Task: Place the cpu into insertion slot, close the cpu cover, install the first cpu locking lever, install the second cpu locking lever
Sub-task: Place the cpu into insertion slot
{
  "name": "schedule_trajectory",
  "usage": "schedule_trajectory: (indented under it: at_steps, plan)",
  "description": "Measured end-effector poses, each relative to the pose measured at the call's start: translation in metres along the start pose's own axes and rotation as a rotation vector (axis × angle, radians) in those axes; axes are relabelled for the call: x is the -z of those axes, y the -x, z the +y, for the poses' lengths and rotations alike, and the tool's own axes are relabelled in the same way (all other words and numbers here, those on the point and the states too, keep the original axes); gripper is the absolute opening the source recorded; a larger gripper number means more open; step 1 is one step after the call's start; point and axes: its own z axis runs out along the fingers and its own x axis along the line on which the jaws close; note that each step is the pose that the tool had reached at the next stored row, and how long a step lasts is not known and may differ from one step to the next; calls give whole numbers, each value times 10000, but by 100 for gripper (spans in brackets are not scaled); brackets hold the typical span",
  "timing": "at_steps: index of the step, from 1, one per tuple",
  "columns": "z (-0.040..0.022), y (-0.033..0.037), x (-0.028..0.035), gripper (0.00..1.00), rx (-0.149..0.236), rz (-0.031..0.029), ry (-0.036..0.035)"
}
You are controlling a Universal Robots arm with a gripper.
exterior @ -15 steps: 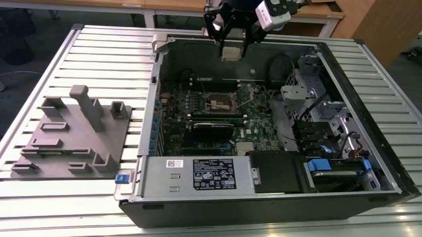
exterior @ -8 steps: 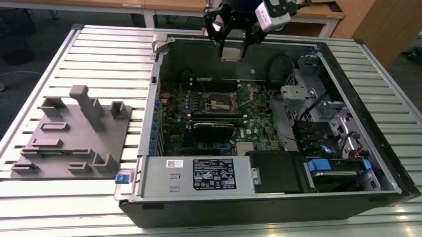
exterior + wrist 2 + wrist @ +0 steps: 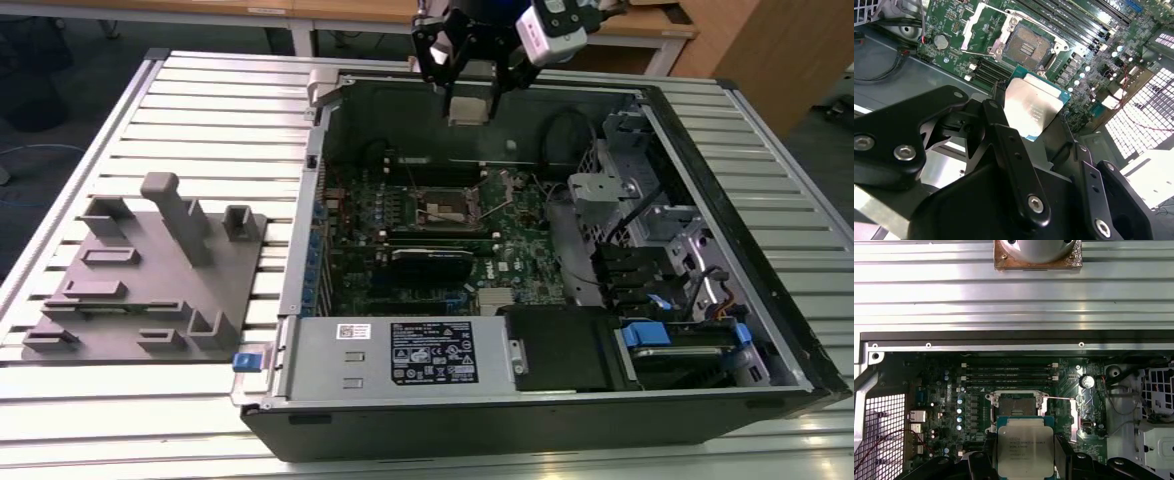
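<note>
My gripper [image 3: 470, 92] hangs above the far wall of the open computer case [image 3: 304, 250], shut on the cpu [image 3: 467, 108]. The cpu is a flat silvery square on a green base, seen between the black fingers in both wrist views [image 3: 1034, 107] [image 3: 1025, 447]. Below it on the green board lies the insertion slot [image 3: 447, 205] [image 3: 1029, 47] [image 3: 1016, 404], a dark square socket with a silver rim and nothing in it. The cpu cover [image 3: 985, 20], a thin silver frame, stands swung open beside the slot. Thin wire levers [image 3: 1059, 398] stick out next to the socket.
The case lies on a slatted metal table [image 3: 200, 100]. A grey moulded fixture [image 3: 147, 270] sits at the exterior view's left. Inside the case are a grey box with a label [image 3: 400, 350], a black card [image 3: 430, 262], a drive cage with blue tabs [image 3: 667, 335] and cables.
</note>
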Motion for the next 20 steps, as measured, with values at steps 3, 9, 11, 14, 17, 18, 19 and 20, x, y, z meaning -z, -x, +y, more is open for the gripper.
schedule_trajectory:
  at_steps: [3,9,11,14,17,18,19,20]
  plan:
    - [-2,0,-16,54,0,2,-4]
    - [-2,0,-20,54,0,1,-4]
    - [-3,0,-31,54,0,-1,1]
    - [-6,0,-58,54,0,-1,-3]
    - [-7,0,-71,54,0,-2,-5]
    - [-7,0,-71,54,1,-2,-6]
    - [-7,0,-71,54,0,-2,-6]
    - [-7,0,-73,54,0,-3,-4]
